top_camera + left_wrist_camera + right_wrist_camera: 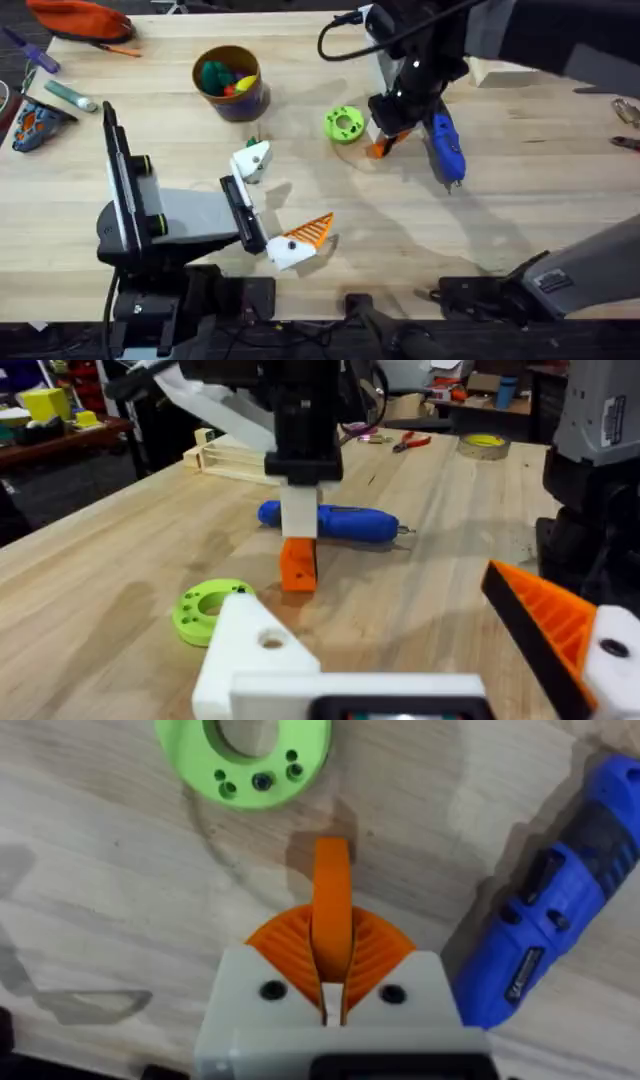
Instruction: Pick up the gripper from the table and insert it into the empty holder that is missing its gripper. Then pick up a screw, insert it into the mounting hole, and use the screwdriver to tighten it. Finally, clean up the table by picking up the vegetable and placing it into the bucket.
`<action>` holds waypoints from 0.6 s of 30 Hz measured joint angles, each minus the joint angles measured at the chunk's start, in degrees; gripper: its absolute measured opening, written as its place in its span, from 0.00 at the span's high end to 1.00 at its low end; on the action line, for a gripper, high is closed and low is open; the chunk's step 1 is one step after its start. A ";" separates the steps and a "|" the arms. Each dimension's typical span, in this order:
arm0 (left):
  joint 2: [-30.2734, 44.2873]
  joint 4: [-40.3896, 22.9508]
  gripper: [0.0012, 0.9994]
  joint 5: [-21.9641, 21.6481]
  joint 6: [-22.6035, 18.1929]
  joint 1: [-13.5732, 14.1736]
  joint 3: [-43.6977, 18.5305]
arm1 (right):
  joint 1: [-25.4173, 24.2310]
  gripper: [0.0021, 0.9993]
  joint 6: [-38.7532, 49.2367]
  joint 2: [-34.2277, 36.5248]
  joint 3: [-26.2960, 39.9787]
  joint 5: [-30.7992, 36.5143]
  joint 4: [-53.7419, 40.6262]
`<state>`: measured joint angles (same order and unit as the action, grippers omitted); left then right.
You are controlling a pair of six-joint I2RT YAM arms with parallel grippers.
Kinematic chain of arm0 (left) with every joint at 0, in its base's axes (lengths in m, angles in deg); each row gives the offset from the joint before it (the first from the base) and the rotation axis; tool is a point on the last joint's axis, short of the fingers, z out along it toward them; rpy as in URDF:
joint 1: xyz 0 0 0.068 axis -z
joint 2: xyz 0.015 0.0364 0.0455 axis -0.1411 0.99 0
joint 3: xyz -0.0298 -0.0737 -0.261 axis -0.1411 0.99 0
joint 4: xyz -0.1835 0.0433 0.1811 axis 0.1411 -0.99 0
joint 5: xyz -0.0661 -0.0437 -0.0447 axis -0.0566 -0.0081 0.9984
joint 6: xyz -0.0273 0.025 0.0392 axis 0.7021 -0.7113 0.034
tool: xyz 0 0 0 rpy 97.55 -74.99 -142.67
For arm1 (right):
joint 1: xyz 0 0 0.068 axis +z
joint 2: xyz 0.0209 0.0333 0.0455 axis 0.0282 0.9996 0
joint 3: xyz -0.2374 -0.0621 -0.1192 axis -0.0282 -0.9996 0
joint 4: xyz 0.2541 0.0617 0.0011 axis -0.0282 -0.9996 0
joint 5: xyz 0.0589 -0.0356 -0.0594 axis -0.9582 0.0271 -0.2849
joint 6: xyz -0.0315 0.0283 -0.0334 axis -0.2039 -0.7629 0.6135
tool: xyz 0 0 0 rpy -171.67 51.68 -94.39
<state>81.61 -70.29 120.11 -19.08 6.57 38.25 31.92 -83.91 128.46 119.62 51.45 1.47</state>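
Your left gripper [285, 205] rests low on the table [520, 180], spread wide, one white holder [252, 160] bare of its wedge. Just right of the lime ring [344, 124], your right gripper [330, 990] pinches the loose gripper [332, 910], a slim orange wedge standing upright on the wood. The blue screwdriver [445, 147] lies just beside it

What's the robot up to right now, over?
Right gripper pinching the orange wedge upright on the table. Left gripper idle, one bracket bare. Screwdriver and green ring alongside.
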 joint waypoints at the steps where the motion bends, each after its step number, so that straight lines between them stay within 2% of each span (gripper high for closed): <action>1: -0.02 0.00 0.01 0.00 0.00 0.00 0.00 | 0.00 0.92 -0.01 -0.18 0.85 -0.01 -1.05; 10: -0.02 0.00 0.01 0.00 0.00 0.00 0.00 | 0.00 0.93 0.23 -8.62 10.64 -2.44 -7.05; 18: 0.00 0.00 0.01 0.00 0.00 0.00 0.00 | -2.73 0.95 0.63 -15.35 11.19 -11.26 -6.79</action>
<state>81.61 -70.29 120.11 -19.08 6.57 38.25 29.19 -83.29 113.11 130.81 40.19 -5.32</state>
